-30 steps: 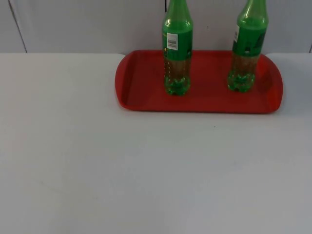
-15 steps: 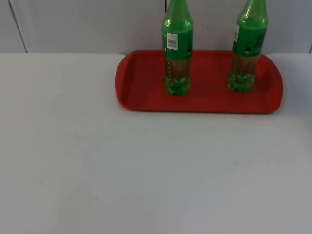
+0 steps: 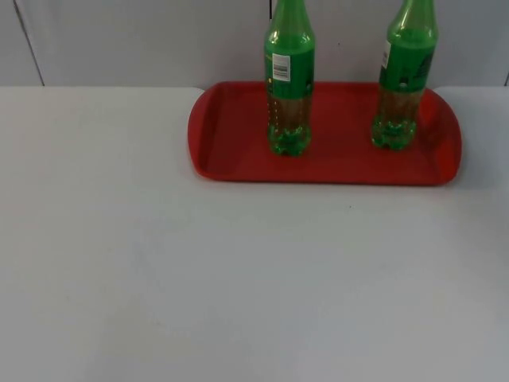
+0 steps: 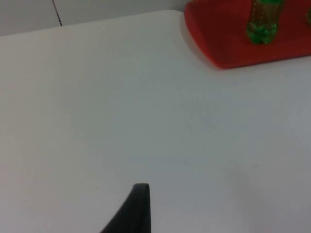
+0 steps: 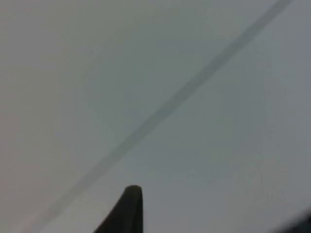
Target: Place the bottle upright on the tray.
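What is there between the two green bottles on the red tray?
Nothing stands between them. In the top view, the left bottle and the right bottle stand upright and apart, with bare red tray between.

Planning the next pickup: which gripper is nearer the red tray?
Left, probably: the left gripper faces the red tray across a stretch of table; the right gripper points at a grey surface with a dark seam, its spot unclear.

The left gripper [image 4: 138, 213] hangs above the table [image 4: 121, 121], one black fingertip in its wrist view, pointed across the white surface. The right gripper [image 5: 127, 211] shows one black fingertip too, aimed at a plain grey surface crossed by a dark line. Both arms wait
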Robot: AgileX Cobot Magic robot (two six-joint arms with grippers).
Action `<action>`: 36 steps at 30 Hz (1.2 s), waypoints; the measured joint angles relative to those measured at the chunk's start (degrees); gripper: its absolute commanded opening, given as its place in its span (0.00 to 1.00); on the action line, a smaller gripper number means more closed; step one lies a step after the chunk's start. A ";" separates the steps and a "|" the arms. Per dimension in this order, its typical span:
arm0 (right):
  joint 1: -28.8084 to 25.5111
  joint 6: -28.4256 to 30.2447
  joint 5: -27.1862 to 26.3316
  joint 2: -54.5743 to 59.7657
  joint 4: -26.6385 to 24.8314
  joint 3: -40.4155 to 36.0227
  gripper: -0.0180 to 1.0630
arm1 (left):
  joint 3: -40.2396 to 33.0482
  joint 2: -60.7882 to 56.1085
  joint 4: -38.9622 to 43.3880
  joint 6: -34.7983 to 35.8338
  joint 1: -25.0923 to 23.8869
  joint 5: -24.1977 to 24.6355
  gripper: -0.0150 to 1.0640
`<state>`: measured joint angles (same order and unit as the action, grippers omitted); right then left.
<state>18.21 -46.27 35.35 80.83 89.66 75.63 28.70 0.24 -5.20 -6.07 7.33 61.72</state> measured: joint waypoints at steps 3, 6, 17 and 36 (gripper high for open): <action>0.11 5.45 6.79 0.16 -7.52 0.67 0.99 | 0.00 0.00 0.00 0.00 0.00 0.00 0.99; -0.01 15.24 11.17 -0.05 -26.43 1.01 0.99 | 0.00 0.00 0.00 0.00 0.00 0.00 0.99; -0.01 36.11 11.54 -0.44 -64.65 0.54 0.99 | 0.00 0.00 0.00 0.00 0.00 0.00 0.99; -0.01 36.98 0.65 -25.25 -74.65 -24.29 0.99 | 0.00 0.00 0.00 0.00 0.00 0.00 0.99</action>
<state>18.20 -9.29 36.00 55.58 15.01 51.33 28.70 0.24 -5.20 -6.07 7.33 61.72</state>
